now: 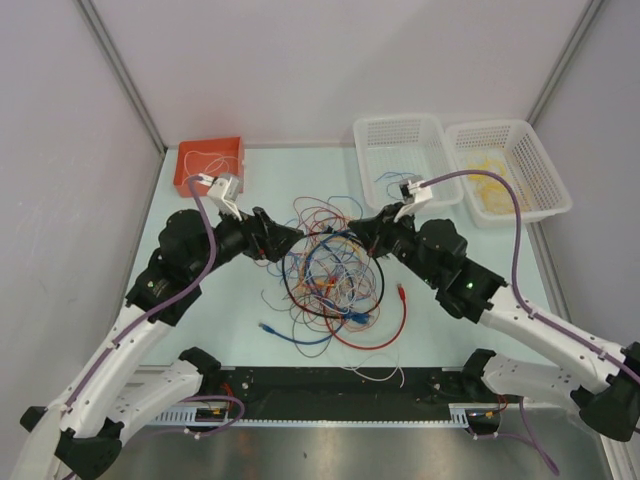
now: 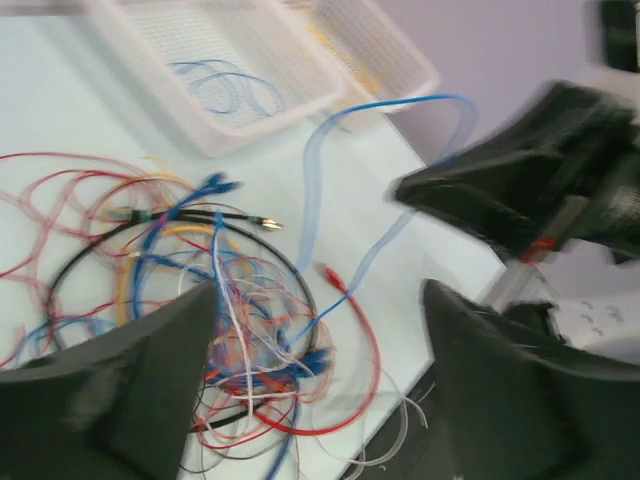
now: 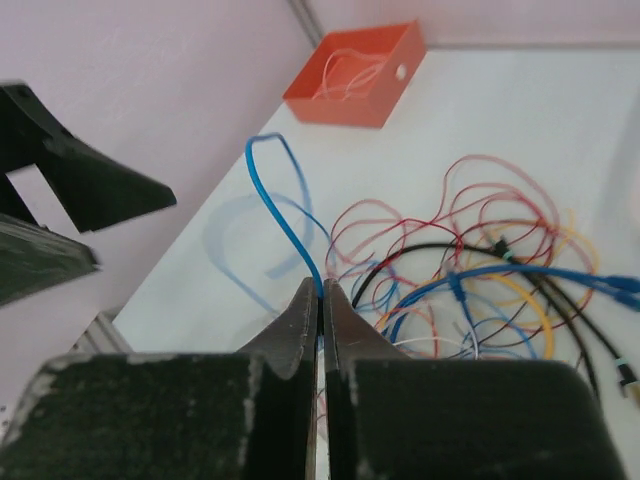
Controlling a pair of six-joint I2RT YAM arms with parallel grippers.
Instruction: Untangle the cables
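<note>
Tangled cables (image 1: 330,275), orange box (image 1: 184,172) with white wire (image 1: 212,160), blue-wire basket (image 1: 397,120), yellow-wire basket (image 1: 488,126)

Plain pale lilac walls close in the worktop (image 1: 450,330) at the back (image 1: 330,60), left (image 1: 60,150) and right (image 1: 610,110), meeting at two slanting grey metal posts (image 1: 122,75) (image 1: 566,60). The worktop is pale mint green, evenly lit with soft shadows. A brushed metal strip (image 1: 330,455) runs along its near edge.

left wrist view: right arm (image 2: 515,195) blurred | cables (image 1: 330,275): crossings in tangle too fine to tell
</note>
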